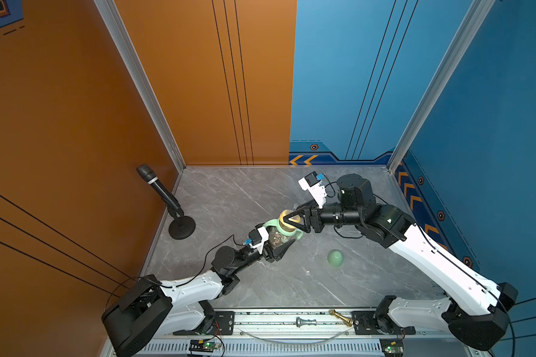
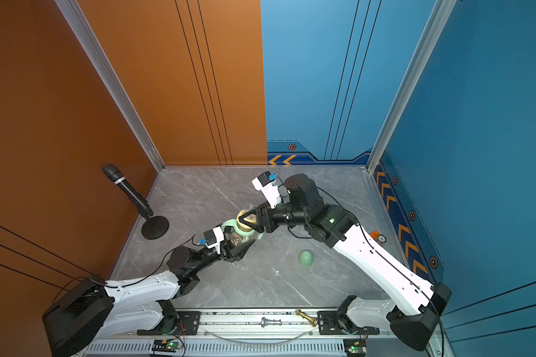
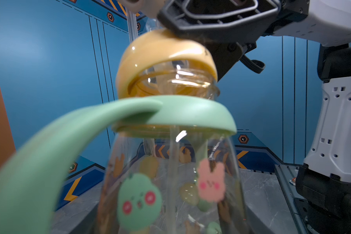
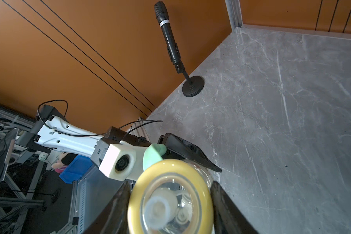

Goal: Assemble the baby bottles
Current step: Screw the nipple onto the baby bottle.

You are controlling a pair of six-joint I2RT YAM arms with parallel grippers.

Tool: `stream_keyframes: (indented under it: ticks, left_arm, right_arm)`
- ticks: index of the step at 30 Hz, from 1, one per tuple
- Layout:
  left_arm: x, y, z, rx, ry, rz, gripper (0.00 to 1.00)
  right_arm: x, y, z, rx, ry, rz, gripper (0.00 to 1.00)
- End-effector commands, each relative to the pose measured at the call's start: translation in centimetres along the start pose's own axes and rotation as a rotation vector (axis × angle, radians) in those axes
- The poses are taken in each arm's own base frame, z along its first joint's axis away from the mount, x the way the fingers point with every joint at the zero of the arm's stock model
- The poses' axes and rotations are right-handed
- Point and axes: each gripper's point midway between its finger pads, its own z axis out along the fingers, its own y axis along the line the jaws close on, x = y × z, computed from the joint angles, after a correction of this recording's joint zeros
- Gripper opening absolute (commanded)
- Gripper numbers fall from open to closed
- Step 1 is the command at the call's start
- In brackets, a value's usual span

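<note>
My left gripper [image 1: 278, 244] is shut on the clear amber-tinted bottle [image 1: 275, 236], held upright above the table in both top views; the printed figures on the bottle [image 3: 170, 192] fill the left wrist view and hide the jaws. The mint-green two-handled ring [image 3: 180, 115] sits on its shoulder. Above it the pale yellow collar [image 3: 160, 54] rests tilted on the threaded neck, its straw [image 3: 171, 172] running down inside. My right gripper [image 4: 170, 202] comes in from the right, jaws pressed on both sides of the collar [image 4: 170, 168]. The mint-green dome cap [image 1: 335, 258] lies alone on the table at the right.
A black microphone [image 1: 160, 188] on a round base [image 1: 182, 228] stands by the orange left wall. Two chess pieces, one silver [image 1: 305, 322] and one gold [image 1: 342, 317], lie on the front rail. Orange and blue walls close in the grey marble table [image 1: 229, 197].
</note>
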Motion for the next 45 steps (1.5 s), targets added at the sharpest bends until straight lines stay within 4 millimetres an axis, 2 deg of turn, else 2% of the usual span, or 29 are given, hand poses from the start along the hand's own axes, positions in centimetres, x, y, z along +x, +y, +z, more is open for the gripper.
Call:
stream_keyframes:
  ticks: [1,4,9,15,18,20,24,30,33,34,35,37,39,41,45]
  left_arm:
    - [-2.9,0.5,0.8,-0.002,-0.09,-0.007,0.15]
    - [-3.3,1.0,0.7,-0.005,-0.098,-0.036,0.15]
    - [-3.8,1.1,0.6,0.009,-0.108,-0.055,0.14]
    - [-4.9,0.5,0.8,0.068,-0.13,-0.077,0.14]
    - [-4.7,0.2,0.9,0.084,-0.122,-0.078,0.13]
    - [-4.5,0.0,0.9,0.098,-0.116,-0.079,0.12]
    - [-4.7,-0.2,0.8,0.072,-0.13,-0.023,0.12]
    - [-4.4,1.7,0.4,-0.125,-0.127,0.121,0.11]
    - [-4.2,2.6,0.4,-0.201,-0.113,0.175,0.1]
    - [-4.4,2.7,0.4,-0.212,-0.118,0.181,0.09]
    - [-4.7,2.8,0.4,-0.224,-0.124,0.189,0.09]
    - [-5.3,2.7,0.3,-0.242,-0.137,0.217,0.09]
    - [-6.0,2.9,0.1,-0.274,-0.147,0.247,0.09]
    - [-6.0,3.1,0.0,-0.298,-0.141,0.278,0.09]
    - [-5.1,2.7,0.3,-0.287,-0.114,0.295,0.09]
  right_arm:
    - [1.5,0.3,-0.1,0.008,0.055,-0.074,0.48]
    - [2.9,-0.5,-0.3,0.061,0.106,-0.165,0.43]
    - [4.5,-2.0,-0.6,0.069,0.146,-0.216,0.43]
    - [5.8,-1.1,-0.5,-0.013,0.188,-0.352,0.44]
    - [5.0,-1.0,-0.5,-0.038,0.179,-0.34,0.44]
    - [5.4,-1.0,-0.1,-0.066,0.2,-0.332,0.45]
    - [5.8,-1.4,0.8,-0.128,0.252,-0.228,0.45]
    - [5.9,-2.2,1.7,-0.064,0.272,-0.129,0.43]
    - [6.5,-2.4,2.1,0.009,0.287,-0.142,0.44]
    - [6.5,-3.0,2.1,0.057,0.281,-0.12,0.44]
    - [6.2,-3.5,2.2,0.09,0.266,-0.081,0.41]
    - [6.1,-4.3,2.3,0.145,0.246,-0.028,0.43]
    - [5.4,-5.2,2.3,0.21,0.189,0.04,0.4]
    - [4.9,-6.7,2.3,0.297,0.125,0.169,0.38]
    - [4.4,-6.4,3.3,0.409,0.097,0.279,0.4]
